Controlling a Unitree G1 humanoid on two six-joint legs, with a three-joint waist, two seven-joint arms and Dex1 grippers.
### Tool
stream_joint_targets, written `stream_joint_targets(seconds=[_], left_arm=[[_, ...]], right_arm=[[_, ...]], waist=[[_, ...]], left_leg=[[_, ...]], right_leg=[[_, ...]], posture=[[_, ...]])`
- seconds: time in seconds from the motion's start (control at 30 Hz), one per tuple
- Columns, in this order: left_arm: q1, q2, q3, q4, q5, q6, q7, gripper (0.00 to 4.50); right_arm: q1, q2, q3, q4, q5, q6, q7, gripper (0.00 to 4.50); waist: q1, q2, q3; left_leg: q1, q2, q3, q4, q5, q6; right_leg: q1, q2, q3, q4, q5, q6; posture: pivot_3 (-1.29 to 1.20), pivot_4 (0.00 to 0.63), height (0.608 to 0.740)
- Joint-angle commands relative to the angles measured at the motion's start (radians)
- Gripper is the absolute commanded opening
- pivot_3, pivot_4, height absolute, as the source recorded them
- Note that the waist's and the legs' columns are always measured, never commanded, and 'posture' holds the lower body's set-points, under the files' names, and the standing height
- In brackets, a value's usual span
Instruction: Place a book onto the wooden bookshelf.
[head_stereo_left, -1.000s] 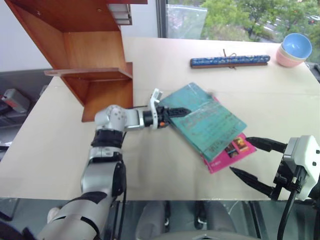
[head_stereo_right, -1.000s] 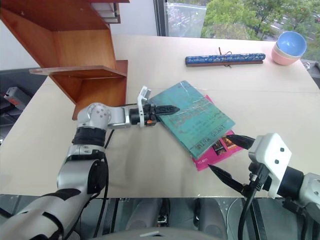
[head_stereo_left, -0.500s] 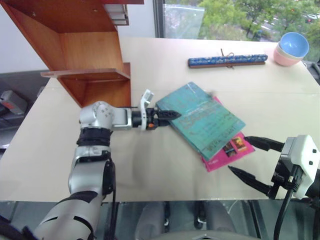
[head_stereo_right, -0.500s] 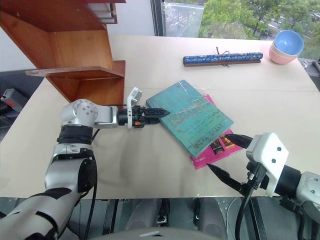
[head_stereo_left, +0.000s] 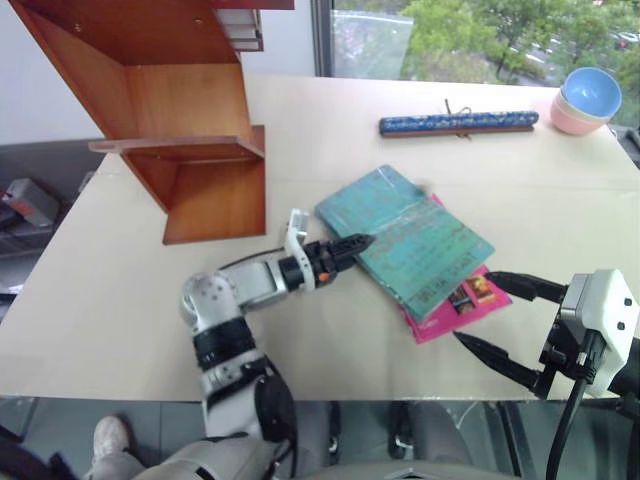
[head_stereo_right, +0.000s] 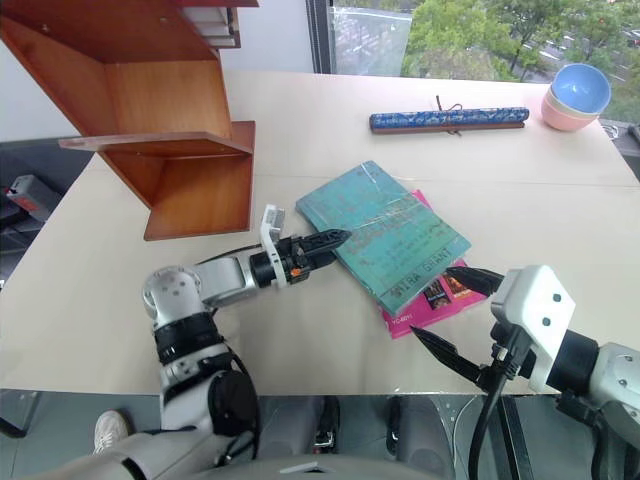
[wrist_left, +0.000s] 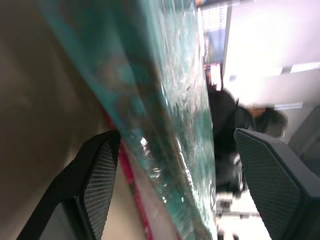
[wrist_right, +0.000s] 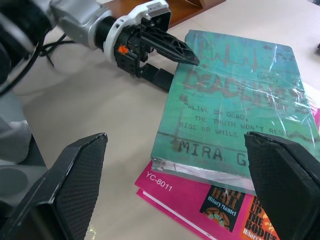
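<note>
Standing at the far left of the bench (head_stereo_left: 120, 300) is the wooden bookshelf (head_stereo_left: 190, 110), its reddish boards bare at the level I can see. In front of it the left gripper (head_stereo_right: 322, 247) reaches rightward to the near-left edge of the book (head_stereo_left: 405, 240), its fingers (wrist_right: 170, 47) spread with one above the cover and one below the edge; the left wrist view shows the teal cover (wrist_left: 170, 115) running between the two pads, though I cannot tell whether they press on it. The book lies flat at mid-bench, wrapped in shiny film, resting on top of a smaller magenta-pink book (head_stereo_left: 460, 300) whose near-right corner sticks out from under it. At the far side, a long narrow blue patterned bar (head_stereo_left: 458, 122) lies across the bench, and at the far right corner sits a blue bowl (head_stereo_left: 593, 90) stacked in a pink one. Near the right edge, the right gripper (head_stereo_left: 505, 318) hovers just beside the pink book, its fingers (head_stereo_left: 520, 285) spread wide and gripping nothing.
</note>
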Motion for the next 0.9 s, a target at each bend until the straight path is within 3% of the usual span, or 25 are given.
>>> stream_joint_targets(seconds=[0.03,0.23,0.9], left_arm=[[-0.005,-0.056,0.057,-0.075,-0.019,-0.009,0.069,3.79],[-0.024,-0.155,0.069,-0.049,-0.026,-0.107,0.178,3.79],[-0.131,-0.088,0.001,0.169,-0.232,-0.120,0.293,3.79]], right_arm=[[-0.012,0.003,-0.022,-0.022,0.018,-0.018,-0.005,4.50],[-0.023,-0.002,-0.031,-0.022,0.025,-0.011,-0.007,4.50],[-0.016,-0.023,-0.032,-0.022,0.044,-0.021,-0.038,4.50]], waist=[[0.000,0.000,0.000],[0.001,0.000,0.000],[0.002,0.000,-0.001]], left_leg=[[0.000,0.000,0.000,0.000,0.000,0.000],[0.000,0.000,0.000,0.000,0.000,0.000],[0.000,-0.002,-0.002,0.000,0.000,0.000]], right_leg=[[0.000,0.000,0.000,0.000,0.000,0.000],[0.000,0.001,-0.001,0.000,0.000,0.000],[0.001,0.000,-0.002,0.000,0.000,0.000]], posture=[[0.00,0.150,0.738],[0.00,0.150,0.738],[0.00,0.150,0.738]])
